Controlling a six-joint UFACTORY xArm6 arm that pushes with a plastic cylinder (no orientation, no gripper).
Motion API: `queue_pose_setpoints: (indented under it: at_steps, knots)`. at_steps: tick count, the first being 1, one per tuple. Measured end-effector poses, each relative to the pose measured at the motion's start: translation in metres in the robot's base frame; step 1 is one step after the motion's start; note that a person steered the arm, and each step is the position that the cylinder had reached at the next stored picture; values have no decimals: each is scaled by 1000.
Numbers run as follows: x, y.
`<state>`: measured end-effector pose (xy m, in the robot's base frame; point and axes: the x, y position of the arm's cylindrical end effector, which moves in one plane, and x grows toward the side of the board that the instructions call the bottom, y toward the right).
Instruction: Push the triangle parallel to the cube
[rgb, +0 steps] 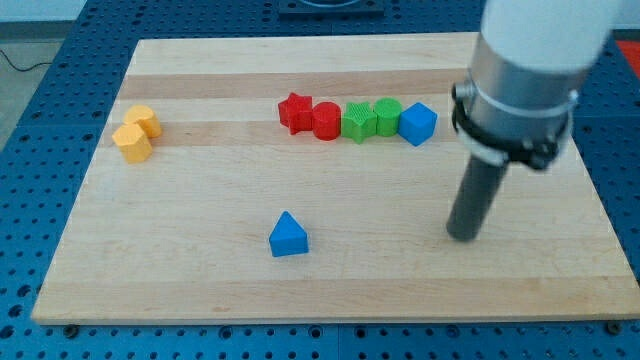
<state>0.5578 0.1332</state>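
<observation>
A blue triangle (288, 236) lies on the wooden board (200, 280), low and a little left of the middle. A blue cube (418, 123) stands at the right end of a row of blocks near the view's top. My tip (462, 236) rests on the board at the right, well to the right of the triangle at about the same height in the view, and below and right of the cube. It touches no block.
The row left of the cube holds a red star (294, 112), a red cylinder (326, 120), a green star-like block (357, 122) and a green cylinder-like block (387, 116). Two yellow blocks (137, 133) sit touching at the view's left.
</observation>
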Motion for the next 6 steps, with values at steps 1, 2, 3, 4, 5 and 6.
queue_pose_setpoints:
  at_steps: [1, 2, 3, 4, 5, 6]
  knots:
    - [56, -35]
    - [61, -134]
    - [33, -233]
    - [-7, -248]
    - [-16, -185]
    - [-9, -96]
